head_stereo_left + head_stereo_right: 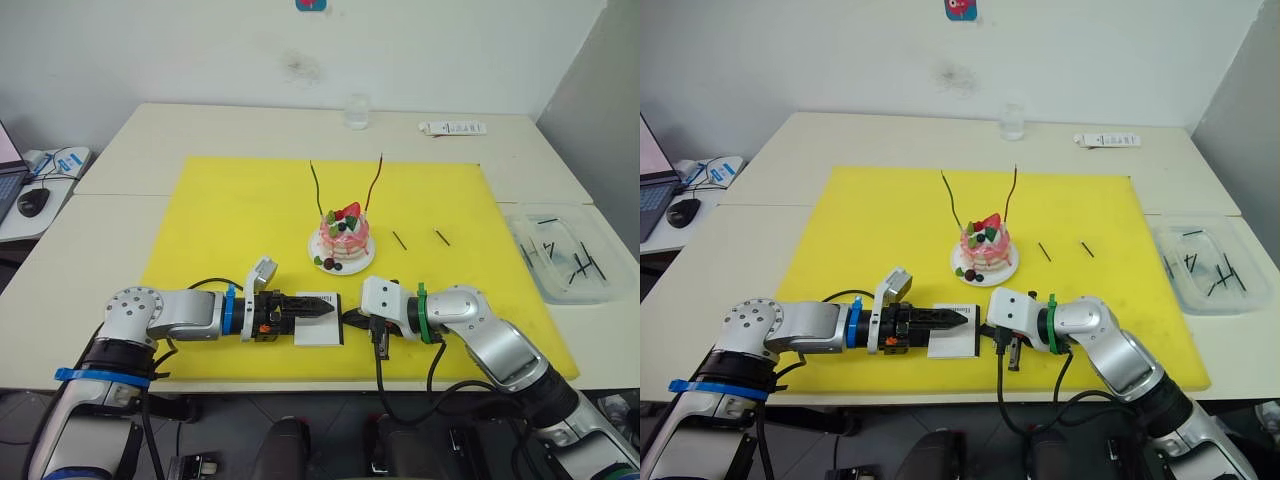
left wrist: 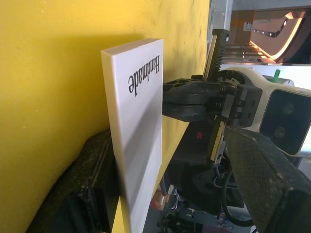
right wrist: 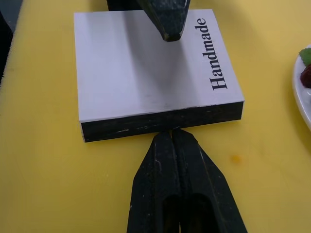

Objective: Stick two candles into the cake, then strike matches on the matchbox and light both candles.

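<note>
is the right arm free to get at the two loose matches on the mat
Probably yes: the matches lie on open yellow mat beside the cake, nothing covering them. The right gripper sits shut at the matchbox edge, so must open first.

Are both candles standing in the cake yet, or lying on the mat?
Standing in it: the green candle and red candle both rise from the cake, leaning slightly apart.

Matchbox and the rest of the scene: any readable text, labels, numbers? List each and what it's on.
"Handmade": black lettering on the white top face of the matchbox, along one edge.
White strip-like item at the far edge of the table: dark marks, too small to read.
Sticker on the wall: no text legible.
Nothing else readable.
</note>
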